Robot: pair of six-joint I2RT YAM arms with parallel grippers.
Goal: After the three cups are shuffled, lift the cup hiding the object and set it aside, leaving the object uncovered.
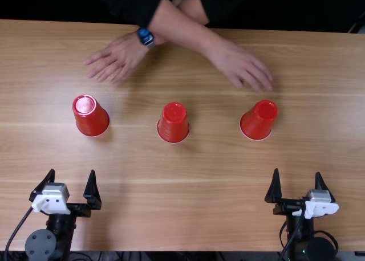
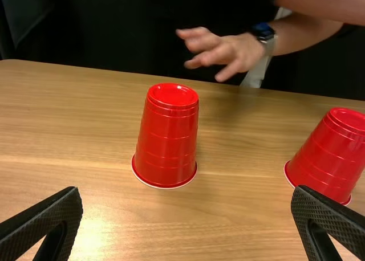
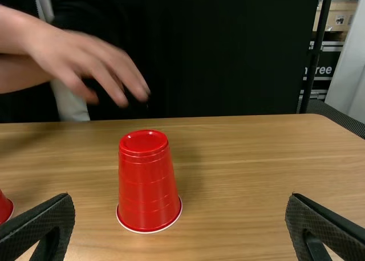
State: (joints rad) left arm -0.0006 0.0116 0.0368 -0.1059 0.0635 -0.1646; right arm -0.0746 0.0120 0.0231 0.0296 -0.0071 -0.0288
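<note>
Left cup, middle cup, right cup: red, set inverted.
Left gripper and right gripper are held spread, well apart from them.

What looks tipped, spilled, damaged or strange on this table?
Nothing stands out. The left cup, middle cup and right cup stand mouth-down in a row on the table, none tipped or dented. A person's forearms cross over the far side, the watch hand and the other hand clear of the cups.
</note>
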